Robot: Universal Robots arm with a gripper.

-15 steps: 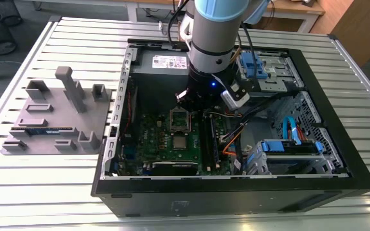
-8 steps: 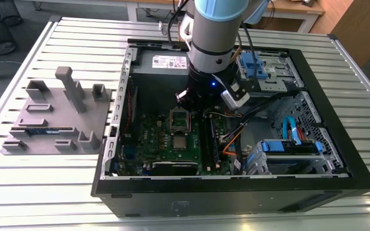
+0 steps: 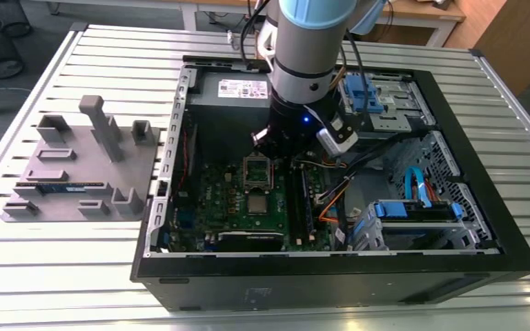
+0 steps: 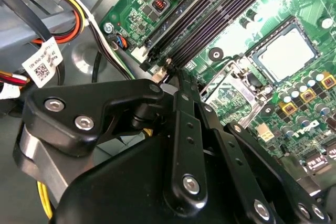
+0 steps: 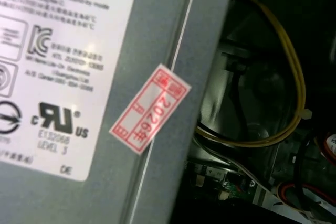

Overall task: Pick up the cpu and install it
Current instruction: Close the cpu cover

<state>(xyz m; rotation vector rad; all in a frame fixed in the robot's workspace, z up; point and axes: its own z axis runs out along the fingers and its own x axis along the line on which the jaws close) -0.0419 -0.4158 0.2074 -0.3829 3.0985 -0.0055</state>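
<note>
Claw (image 4: 172, 76) by memory slots (image 4: 210, 19), beside raised socket frame (image 4: 231, 90); fingers together; cpu (image 4: 286, 55) seated just beyond

Slatted metal table (image 3: 44, 265), open computer case (image 3: 292, 293), grey fixture (image 3: 141, 162) alongside

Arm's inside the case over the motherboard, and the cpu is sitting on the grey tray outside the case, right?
Not quite. The cpu is not on the grey tray; it lies on the motherboard inside the case, as the exterior view shows. The arm is indeed inside the case over the motherboard.
</note>
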